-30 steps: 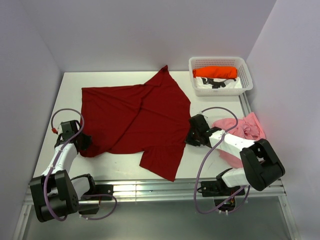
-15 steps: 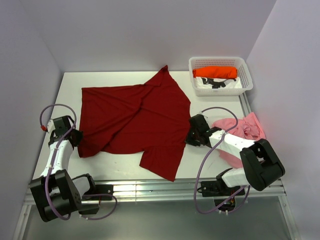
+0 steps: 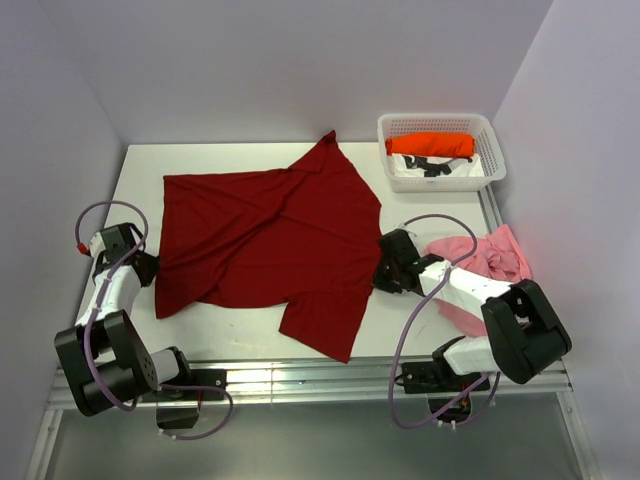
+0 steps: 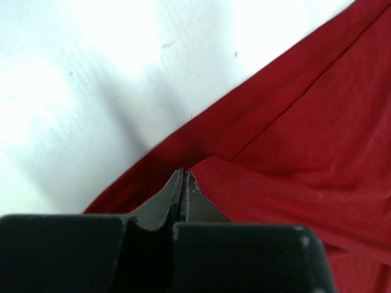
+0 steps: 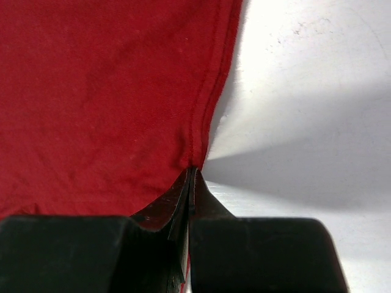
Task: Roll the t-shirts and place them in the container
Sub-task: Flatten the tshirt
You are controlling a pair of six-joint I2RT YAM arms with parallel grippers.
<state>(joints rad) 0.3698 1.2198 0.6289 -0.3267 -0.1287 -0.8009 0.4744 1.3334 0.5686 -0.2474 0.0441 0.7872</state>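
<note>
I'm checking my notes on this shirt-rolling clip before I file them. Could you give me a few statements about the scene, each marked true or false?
1. The dark red cotton t-shirt lies spread on the white table. True.
2. The bright orange t-shirt lies flat on the table. False: it sits rolled up in the white plastic lattice basket.
3. The left gripper and the right gripper are each shut on an edge of the dark red cotton t-shirt. True.
4. The pale pink t-shirt is neatly rolled. False: it lies crumpled at the table's right side.
</note>
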